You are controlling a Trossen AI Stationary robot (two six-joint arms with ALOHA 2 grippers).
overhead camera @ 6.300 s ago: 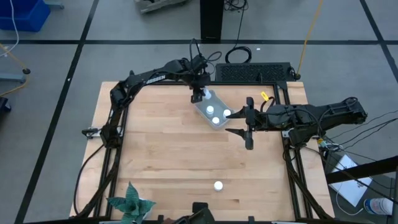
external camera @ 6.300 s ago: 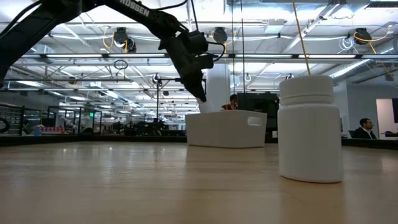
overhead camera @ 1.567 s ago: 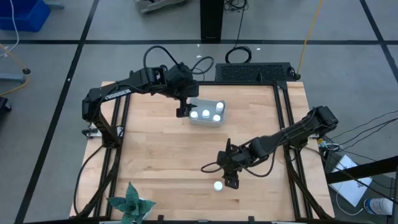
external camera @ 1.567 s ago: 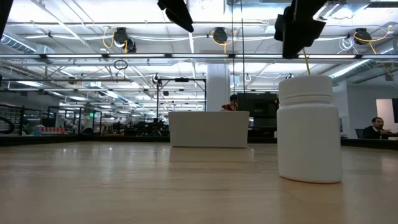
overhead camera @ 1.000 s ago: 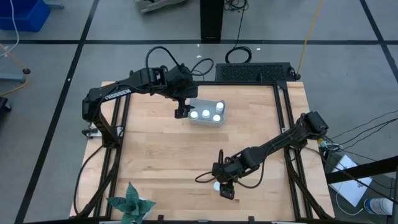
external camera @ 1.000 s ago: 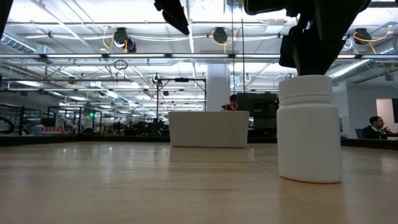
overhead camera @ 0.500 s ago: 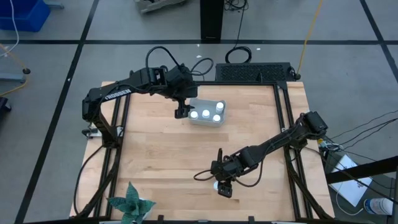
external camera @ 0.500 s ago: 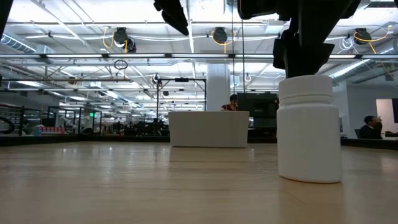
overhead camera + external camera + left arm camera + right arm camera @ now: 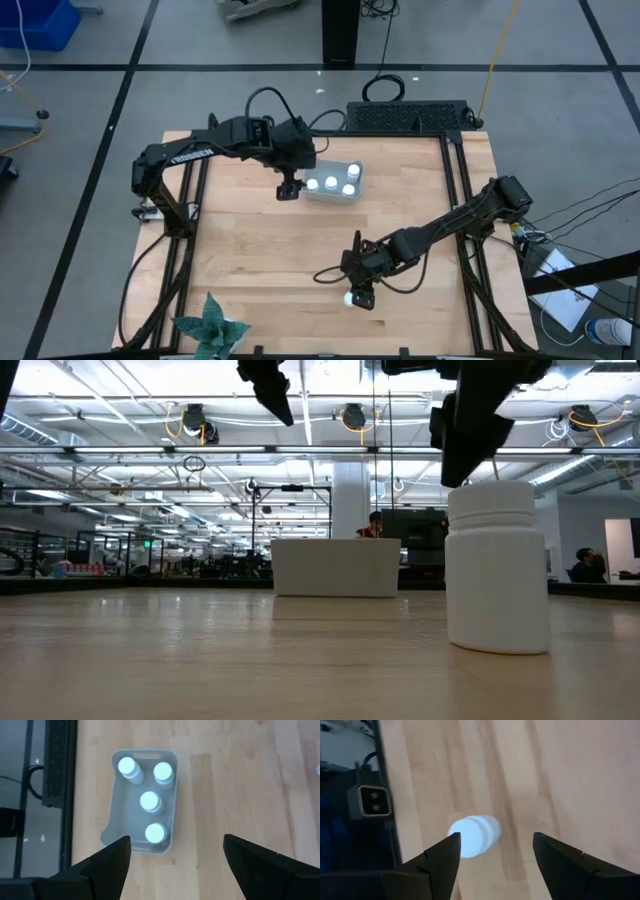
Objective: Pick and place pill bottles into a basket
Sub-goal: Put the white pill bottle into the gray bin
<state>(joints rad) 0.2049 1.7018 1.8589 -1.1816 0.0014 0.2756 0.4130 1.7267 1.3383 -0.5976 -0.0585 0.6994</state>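
Note:
A grey-blue basket (image 9: 352,174) sits on the far middle of the table and holds several white pill bottles (image 9: 150,801). One more white bottle (image 9: 348,298) stands upright on its base near the table's near edge, large in the low view (image 9: 497,565). My right gripper (image 9: 358,294) hangs open just above this bottle (image 9: 472,836), with a finger on either side and clear of it. My left gripper (image 9: 288,189) is open and empty, raised just left of the basket (image 9: 114,815).
A green star-shaped paper plant (image 9: 210,328) stands at the near left corner. A small camera (image 9: 370,802) sits at the near edge close to the lone bottle. A black panel (image 9: 405,117) lies at the far right edge. Bare wood (image 9: 250,250) lies between basket and bottle.
My right gripper has moved from beside the basket toward the near edge and down to above the lone bottle, staying open; the bottle has not moved. My left gripper has drifted slightly left and toward the near edge, away from the basket, still open.

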